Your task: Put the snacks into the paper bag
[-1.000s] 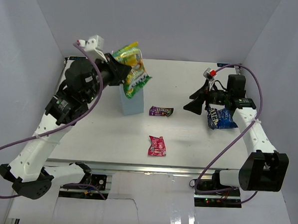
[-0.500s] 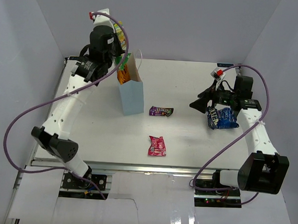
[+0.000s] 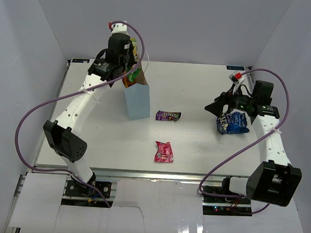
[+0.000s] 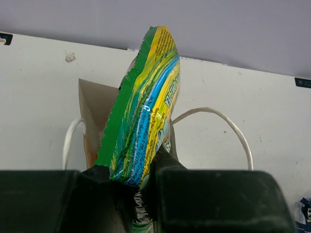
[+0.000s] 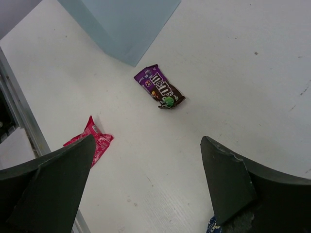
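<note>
View from top: left gripper [image 3: 127, 72] upper left, over paper bag [image 3: 138, 101] mouth; purple packet [image 3: 168, 115], pink-red packet [image 3: 163, 151] mid-frame; dark blue packet [image 3: 232, 122] right, beside right gripper [image 3: 218, 107].
Left wrist: gripper clamps yellow-green packet [image 4: 146, 111] above opening; it may catch rim, tip bag.
Right wrist: jaws wide apart, empty.

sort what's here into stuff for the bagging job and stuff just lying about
Job: bag; yellow-green packet in the left gripper; orange packet inside the bag; purple packet, pink-red packet and dark blue packet on the table; right gripper, open.
Lying about: nothing loose, only the cables.
</note>
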`<state>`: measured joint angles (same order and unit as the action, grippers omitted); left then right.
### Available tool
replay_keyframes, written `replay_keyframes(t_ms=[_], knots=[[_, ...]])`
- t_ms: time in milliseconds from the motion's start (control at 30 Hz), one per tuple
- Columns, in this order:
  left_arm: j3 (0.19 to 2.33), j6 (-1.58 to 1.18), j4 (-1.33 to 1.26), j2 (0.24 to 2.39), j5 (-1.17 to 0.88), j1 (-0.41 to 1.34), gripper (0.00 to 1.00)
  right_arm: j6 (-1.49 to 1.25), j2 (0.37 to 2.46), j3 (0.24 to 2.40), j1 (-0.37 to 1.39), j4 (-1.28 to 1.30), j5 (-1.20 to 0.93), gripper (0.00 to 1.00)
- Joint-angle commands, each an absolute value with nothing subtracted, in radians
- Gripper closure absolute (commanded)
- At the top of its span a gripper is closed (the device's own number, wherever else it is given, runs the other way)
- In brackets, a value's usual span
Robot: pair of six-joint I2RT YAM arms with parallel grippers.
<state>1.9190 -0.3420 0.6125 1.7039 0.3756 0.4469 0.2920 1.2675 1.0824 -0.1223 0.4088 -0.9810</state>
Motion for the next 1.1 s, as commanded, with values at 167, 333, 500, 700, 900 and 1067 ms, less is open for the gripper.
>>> replay_keyframes(t_ms=[167, 333, 500, 700, 900, 1067], knots=[[1.868, -0.365, 0.577, 1.660, 0.331, 0.446, 0.47, 0.328, 1.265, 1.144, -0.133, 0.471, -0.937, 0.07], [1.920, -0.364, 0.572, 1.655, 0.282, 0.446, 0.19, 0.322, 1.272, 1.193, -0.137, 0.509, -0.827, 0.09], [1.945, -0.328, 0.557, 1.602, 0.241, 0.446, 0.15, 0.226, 1.249, 1.184, -0.135, 0.473, -0.527, 0.10], [1.508, -0.294, 0.320, 1.269, 0.014, 0.446, 0.02, 0.202, 1.311, 1.141, -0.137, 0.491, 0.055, 0.10], [1.129, -0.480, 0.146, 0.962, -0.216, 0.442, 0.02, 0.137, 1.436, 1.158, -0.166, 0.593, -0.096, 0.09], [0.918, -0.612, 0.107, 0.820, -0.268, 0.442, 0.02, -0.012, 1.529, 1.141, -0.181, 0.629, -0.212, 0.04]])
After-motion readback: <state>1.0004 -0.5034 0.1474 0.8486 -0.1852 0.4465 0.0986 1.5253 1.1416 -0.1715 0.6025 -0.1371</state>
